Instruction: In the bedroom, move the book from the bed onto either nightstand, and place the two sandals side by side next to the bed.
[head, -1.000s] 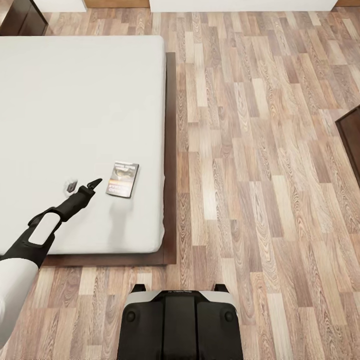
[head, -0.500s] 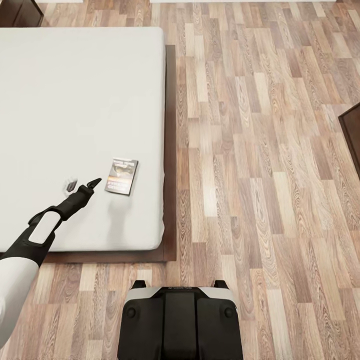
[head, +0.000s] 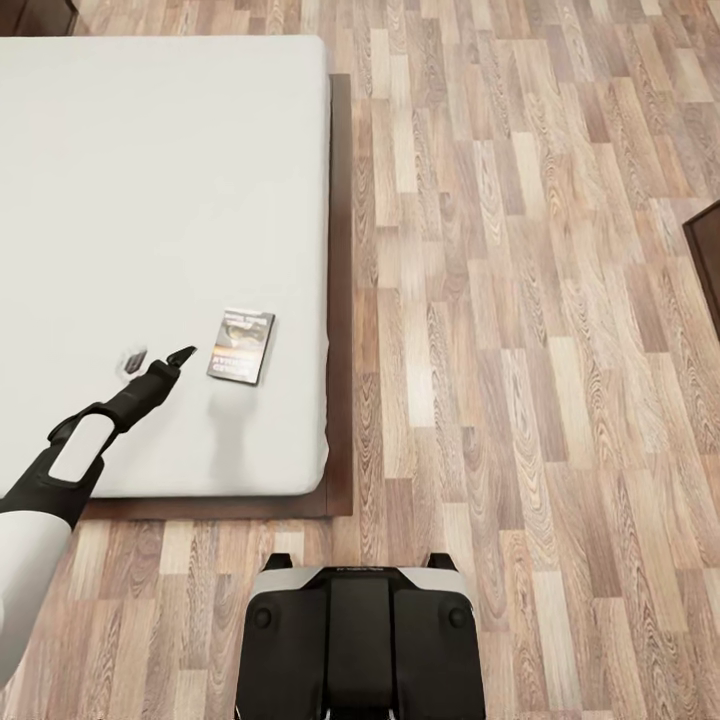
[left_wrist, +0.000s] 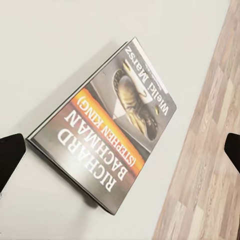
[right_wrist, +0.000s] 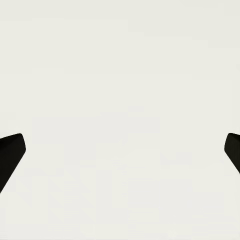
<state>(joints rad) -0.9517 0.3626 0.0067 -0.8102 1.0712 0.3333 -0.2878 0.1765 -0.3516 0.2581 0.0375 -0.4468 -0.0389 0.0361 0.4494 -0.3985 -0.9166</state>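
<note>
Head view: left gripper (head: 158, 358) hovers over the white bed (head: 150, 200), jaws wide and empty, the book (head: 241, 345) flat near the mattress's right edge, just beside the gripper on its right and not touching; best to shift right and drop so the jaws straddle the thin cover. Left wrist view: book (left_wrist: 107, 132) lies between the spread fingertips (left_wrist: 10, 155), apart from both. Right wrist view: right gripper (right_wrist: 120, 150) wide open, plain white behind

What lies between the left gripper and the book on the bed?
Nothing: in the head view only bare white mattress separates the left gripper from the book.
</note>
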